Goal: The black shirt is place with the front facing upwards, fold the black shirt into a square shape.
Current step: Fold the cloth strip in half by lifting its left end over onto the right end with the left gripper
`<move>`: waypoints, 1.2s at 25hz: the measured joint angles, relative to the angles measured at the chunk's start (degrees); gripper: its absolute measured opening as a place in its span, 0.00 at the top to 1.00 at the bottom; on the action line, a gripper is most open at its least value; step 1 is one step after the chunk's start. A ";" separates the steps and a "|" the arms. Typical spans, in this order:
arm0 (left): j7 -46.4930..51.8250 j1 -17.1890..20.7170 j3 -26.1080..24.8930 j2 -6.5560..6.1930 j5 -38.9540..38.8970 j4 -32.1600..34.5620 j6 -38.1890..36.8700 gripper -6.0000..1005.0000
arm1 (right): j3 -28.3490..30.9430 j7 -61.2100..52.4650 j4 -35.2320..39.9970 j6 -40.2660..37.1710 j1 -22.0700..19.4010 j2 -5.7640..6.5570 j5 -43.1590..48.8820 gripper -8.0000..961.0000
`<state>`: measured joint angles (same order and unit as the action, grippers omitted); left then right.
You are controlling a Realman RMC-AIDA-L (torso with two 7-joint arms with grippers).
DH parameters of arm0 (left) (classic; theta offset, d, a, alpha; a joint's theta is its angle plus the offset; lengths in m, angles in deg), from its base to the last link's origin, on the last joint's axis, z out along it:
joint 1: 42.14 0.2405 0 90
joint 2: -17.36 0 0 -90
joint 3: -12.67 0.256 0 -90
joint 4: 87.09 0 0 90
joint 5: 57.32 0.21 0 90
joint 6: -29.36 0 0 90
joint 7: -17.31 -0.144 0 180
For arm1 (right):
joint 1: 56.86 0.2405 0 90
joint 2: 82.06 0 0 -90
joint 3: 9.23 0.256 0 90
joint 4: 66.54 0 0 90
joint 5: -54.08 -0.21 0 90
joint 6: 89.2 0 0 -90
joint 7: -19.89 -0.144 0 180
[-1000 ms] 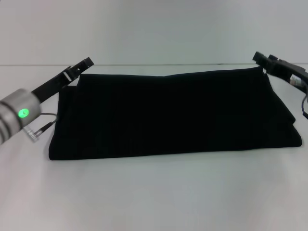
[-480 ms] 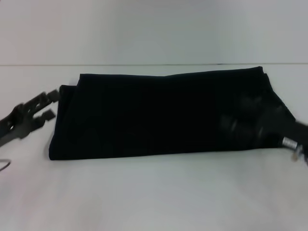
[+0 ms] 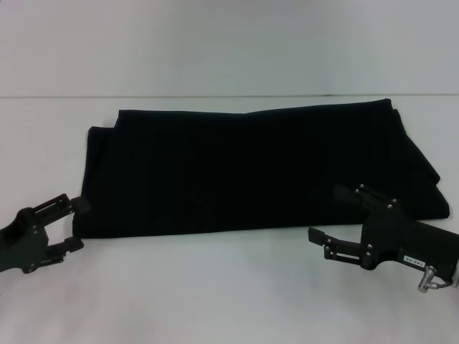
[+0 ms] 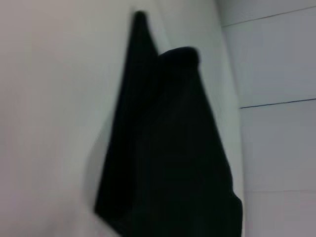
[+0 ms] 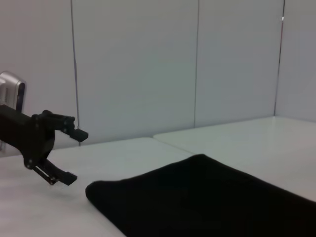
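The black shirt (image 3: 258, 168) lies flat on the white table (image 3: 215, 301), folded into a wide rectangle. Its lettering and neck label are hidden. My left gripper (image 3: 74, 224) is open and empty, just off the shirt's near left corner. My right gripper (image 3: 328, 213) is open and empty at the shirt's near edge on the right, with one finger over the cloth. The left wrist view shows the shirt's (image 4: 163, 148) folded end. The right wrist view shows the shirt (image 5: 207, 202) and, beyond it, the left gripper (image 5: 75, 157), open.
The table's far edge (image 3: 229, 96) runs just behind the shirt, with a pale wall beyond. Bare white table lies in front of the shirt and on both sides of it.
Both grippers have left the shirt's far corners and come down to its near edge, left at the near left corner, right at the near right. The shirt has not moved.
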<state>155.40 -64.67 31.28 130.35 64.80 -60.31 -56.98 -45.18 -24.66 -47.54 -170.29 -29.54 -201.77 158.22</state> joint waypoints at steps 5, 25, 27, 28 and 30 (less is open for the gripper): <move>3.36 0.06 -0.24 -0.08 0.53 0.17 1.87 0.07 | 0.05 -0.09 -0.40 0.97 -0.01 -0.07 0.00 0.02; 5.74 -1.39 0.30 0.48 1.10 -1.75 10.70 0.12 | -0.26 0.17 -1.30 2.03 0.39 -0.16 0.00 0.02; 5.73 -1.66 0.40 0.52 1.10 -1.80 10.89 0.13 | -0.26 0.19 -1.37 2.05 0.39 -0.17 0.01 0.02; 5.71 -1.80 0.46 0.58 1.10 -1.83 11.04 0.13 | -0.26 0.19 -1.41 2.07 0.39 -0.16 0.01 0.02; 5.59 -2.10 0.52 0.75 1.10 -2.13 11.52 0.13 | -0.26 0.20 -1.45 2.08 0.38 -0.17 0.01 0.02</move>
<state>160.99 -66.76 31.80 131.10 65.90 -62.44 -45.46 -45.44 -24.47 -48.99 -168.21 -29.16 -201.94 158.23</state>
